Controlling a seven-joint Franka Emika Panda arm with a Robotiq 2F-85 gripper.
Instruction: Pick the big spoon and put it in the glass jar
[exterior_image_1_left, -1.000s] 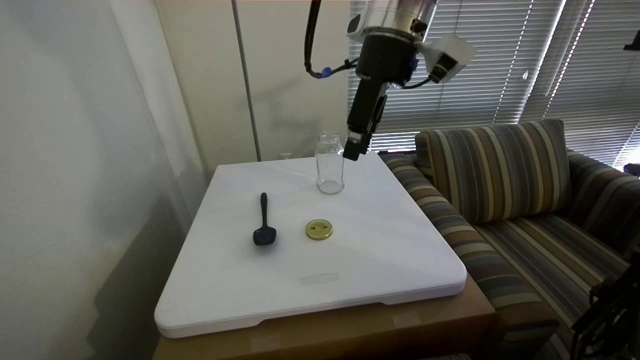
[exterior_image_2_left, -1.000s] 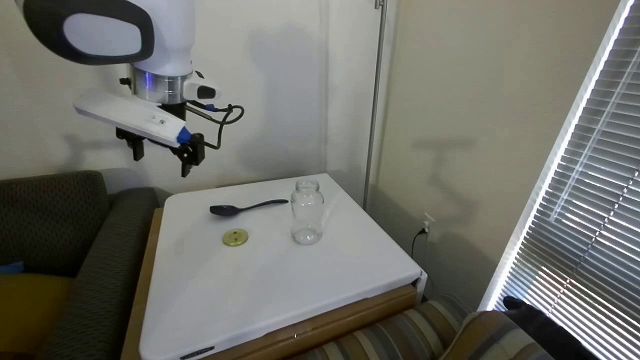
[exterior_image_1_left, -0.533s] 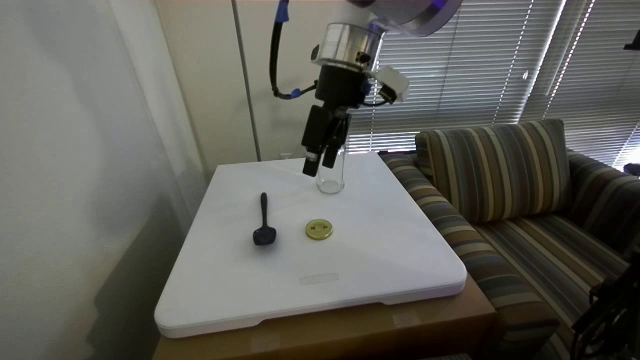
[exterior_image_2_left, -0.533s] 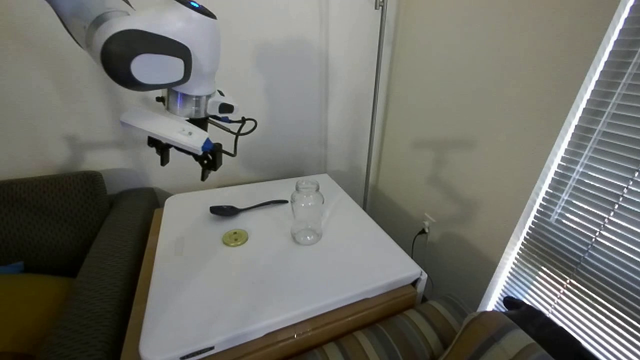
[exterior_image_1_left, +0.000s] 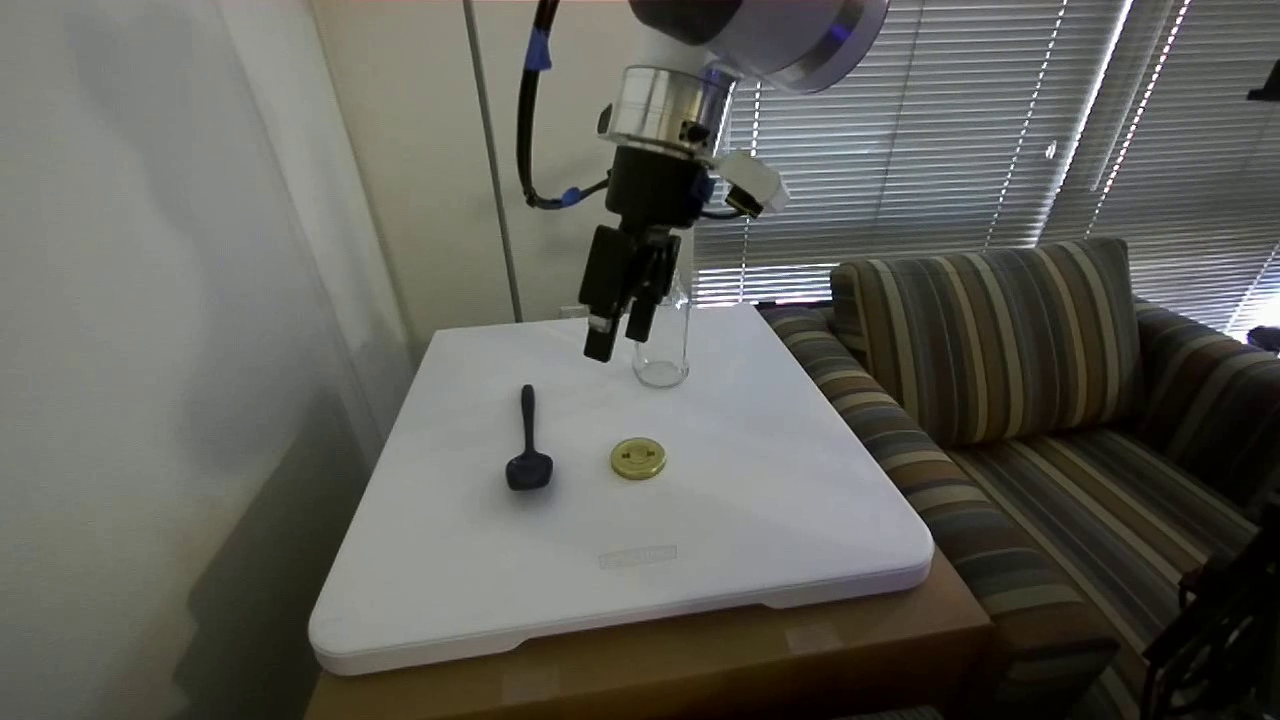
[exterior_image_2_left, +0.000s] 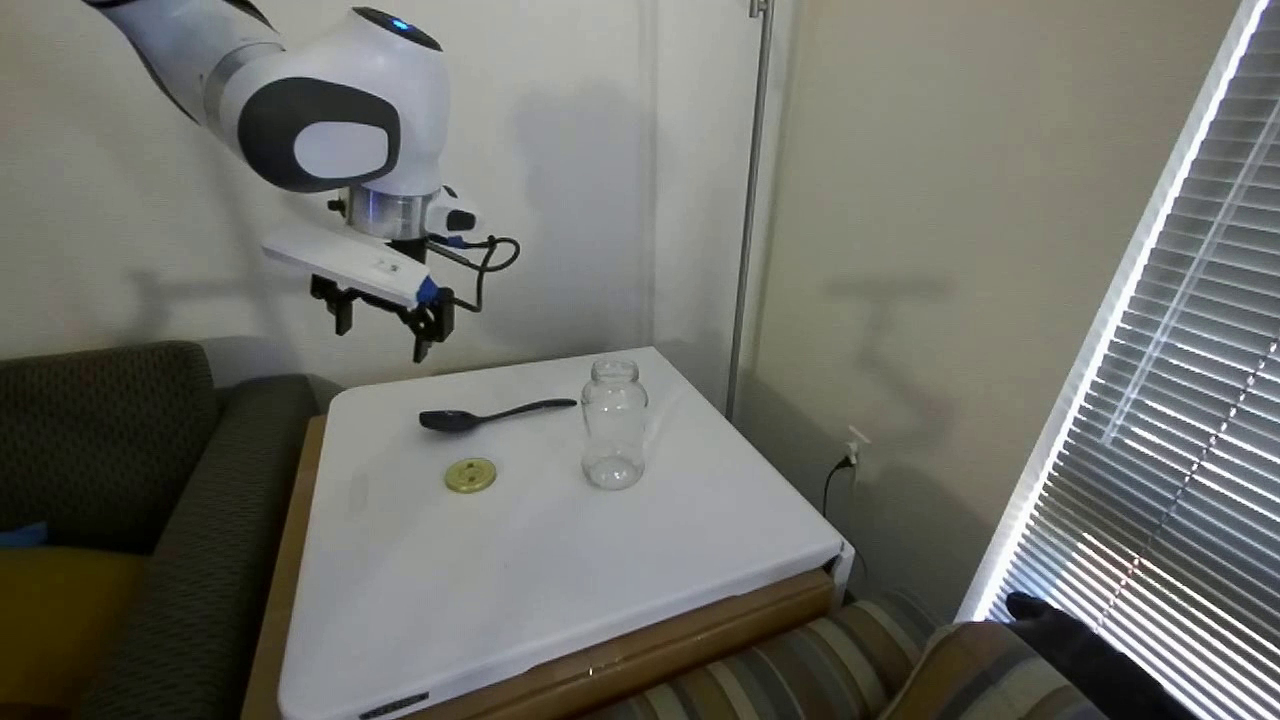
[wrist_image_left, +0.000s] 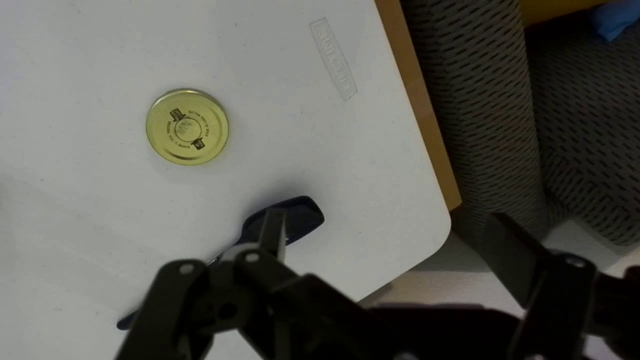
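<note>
Wrist view: the gripper hangs spread wide. In an exterior view, the big spoon lies left of the lid; the glass jar stands farther off.

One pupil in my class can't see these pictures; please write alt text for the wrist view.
A black spoon lies on a white table, partly hidden behind the open, empty claw. A gold lid lies nearby, not touching the spoon.

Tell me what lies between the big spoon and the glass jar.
In an exterior view, bare white tabletop lies between the big spoon and the glass jar; the gold lid sits off that line.
</note>
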